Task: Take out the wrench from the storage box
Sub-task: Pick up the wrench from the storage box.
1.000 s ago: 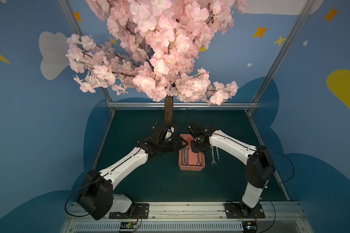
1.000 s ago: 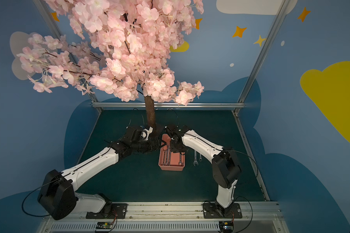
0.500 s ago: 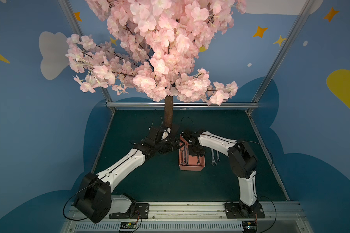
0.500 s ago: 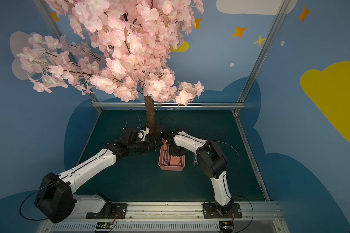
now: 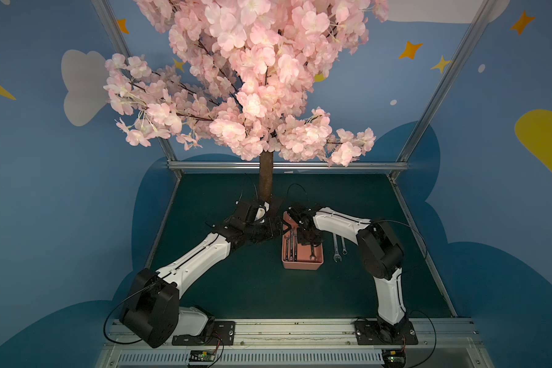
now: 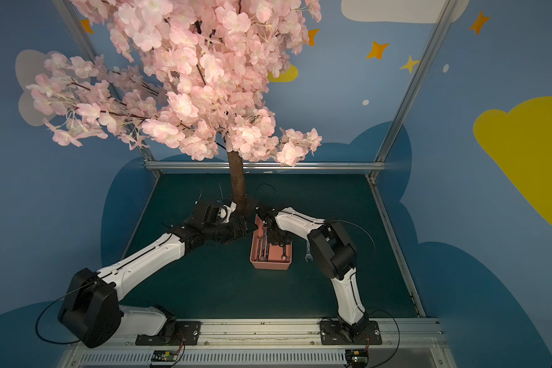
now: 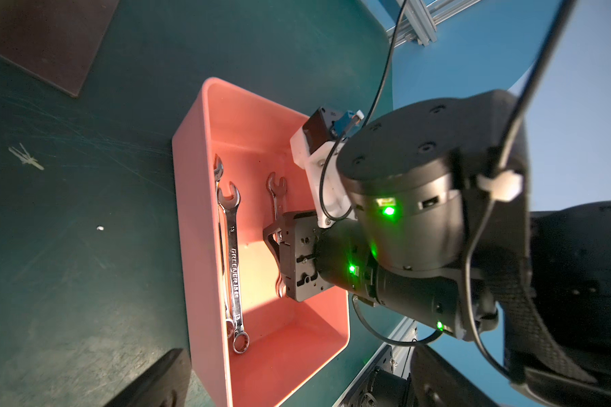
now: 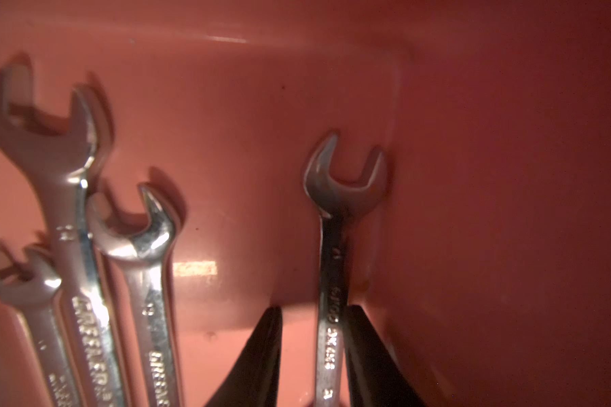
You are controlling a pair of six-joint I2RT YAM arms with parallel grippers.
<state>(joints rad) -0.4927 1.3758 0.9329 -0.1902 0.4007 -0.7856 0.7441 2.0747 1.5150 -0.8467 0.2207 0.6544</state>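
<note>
Reaching down into the salmon-pink storage box (image 5: 301, 265) with the right hand (image 8: 314, 313), straddling the shaft of the lone wrench (image 8: 328, 267) about mid-length. Not yet clamping: standing partly parted, with the outer finger (image 8: 367, 352) touching or just beside the shaft and pink floor showing between the shaft and the inner finger (image 8: 258, 352).

Lying flat on the box floor, close along the right long wall, apart from the three other wrenches (image 8: 85, 282) bunched against the left wall. Running parallel to the box's long walls, from the worktop's (image 5: 236, 286) near edge toward its far edge. Showing an open jaw at each end, with the one beyond the fingertips pointing at the far edge.

Sitting directly under the right hand, so far nearer that arm. Crossing the long axis squarely with the closing line, which is looking right for a pinch and a straight lift. Probably leaving little room between outer finger and wall.

Holding the left hand (image 5: 270, 231) beside the box's far left corner; wide open. Lying outside already, just right of the box, two more wrenches (image 5: 339, 247).
</note>
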